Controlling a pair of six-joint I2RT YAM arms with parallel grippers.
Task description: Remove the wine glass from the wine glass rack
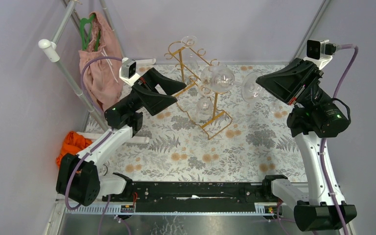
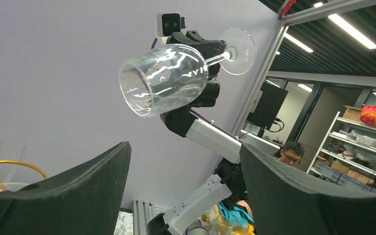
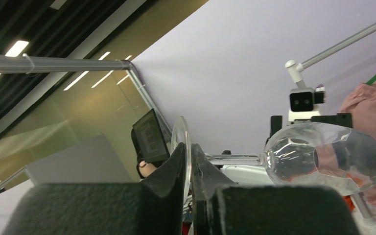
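My right gripper [image 1: 260, 84] is shut on the round foot of a clear wine glass [image 1: 221, 78]. The glass is held on its side in the air, bowl pointing left, over the right end of the gold wire wine glass rack [image 1: 192, 87]. In the right wrist view the foot [image 3: 182, 142] stands edge-on between the pads of the right gripper [image 3: 188, 152], with the bowl [image 3: 323, 159] off to the right. My left gripper [image 1: 180, 91] is open beside the rack, below the glass. From the left wrist view the wine glass [image 2: 164, 78] hangs above the empty left gripper [image 2: 183, 152].
Two more glasses hang on the rack, one at the far end [image 1: 189, 41] and one lower down [image 1: 204, 105]. A pink cloth [image 1: 98, 68] drapes a stand at the back left. An orange cloth [image 1: 71, 143] lies at the left edge. Grey walls enclose the floral table [image 1: 191, 152].
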